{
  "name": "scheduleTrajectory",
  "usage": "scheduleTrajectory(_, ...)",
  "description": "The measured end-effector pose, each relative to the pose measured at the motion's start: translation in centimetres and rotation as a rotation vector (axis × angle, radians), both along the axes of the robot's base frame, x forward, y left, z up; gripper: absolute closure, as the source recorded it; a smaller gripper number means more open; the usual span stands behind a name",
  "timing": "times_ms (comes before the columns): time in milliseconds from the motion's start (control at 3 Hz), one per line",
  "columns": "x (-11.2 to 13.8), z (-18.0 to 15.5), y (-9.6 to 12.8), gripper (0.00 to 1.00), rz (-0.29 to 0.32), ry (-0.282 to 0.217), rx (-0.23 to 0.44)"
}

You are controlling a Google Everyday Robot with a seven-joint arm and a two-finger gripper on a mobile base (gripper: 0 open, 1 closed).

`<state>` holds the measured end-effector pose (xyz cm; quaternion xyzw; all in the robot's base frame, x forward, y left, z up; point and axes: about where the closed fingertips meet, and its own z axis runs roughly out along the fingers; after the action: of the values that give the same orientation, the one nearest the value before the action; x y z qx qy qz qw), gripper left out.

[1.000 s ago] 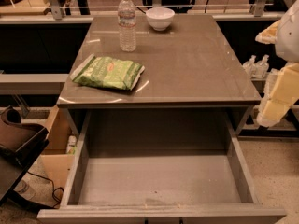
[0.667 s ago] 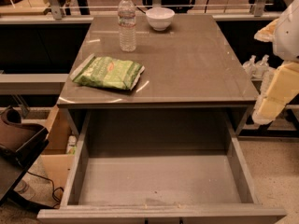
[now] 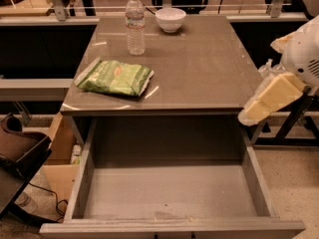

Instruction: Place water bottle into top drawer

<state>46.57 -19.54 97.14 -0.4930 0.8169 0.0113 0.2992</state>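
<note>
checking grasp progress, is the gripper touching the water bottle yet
Apart. The camera view shows the gripper at the right of the table, with bare tabletop between it and the water bottle.

Warm indoor light, moderate, coming from overhead. Streaky glare on the tabletop (image 3: 199, 63) at left, beside the green bag (image 3: 114, 77) and below the water bottle (image 3: 135, 24). Short soft shadows hug the bag and white bowl (image 3: 170, 19). The top drawer (image 3: 169, 190) floor is evenly lit and the cavity above it is dark. The gripper (image 3: 251, 114), at right edge mid-height, reads bright and well exposed. The side backgrounds drop to black.
</note>
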Motion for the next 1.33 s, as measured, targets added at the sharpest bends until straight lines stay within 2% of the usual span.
scheduleTrajectory(333, 2.6, -1.2, 2.4, 0.0, -0.083, -0.039, 0.248)
scheduleTrajectory(667, 5.4, -1.3, 5.7, 0.0, -0.108, -0.097, 0.443)
scheduleTrajectory(1000, 7.9, -0.6, 9.4, 0.0, -0.111, -0.178, 0.573)
scheduleTrajectory(1333, 9.9, 0.3, 11.6, 0.0, -0.158, -0.268, 0.632)
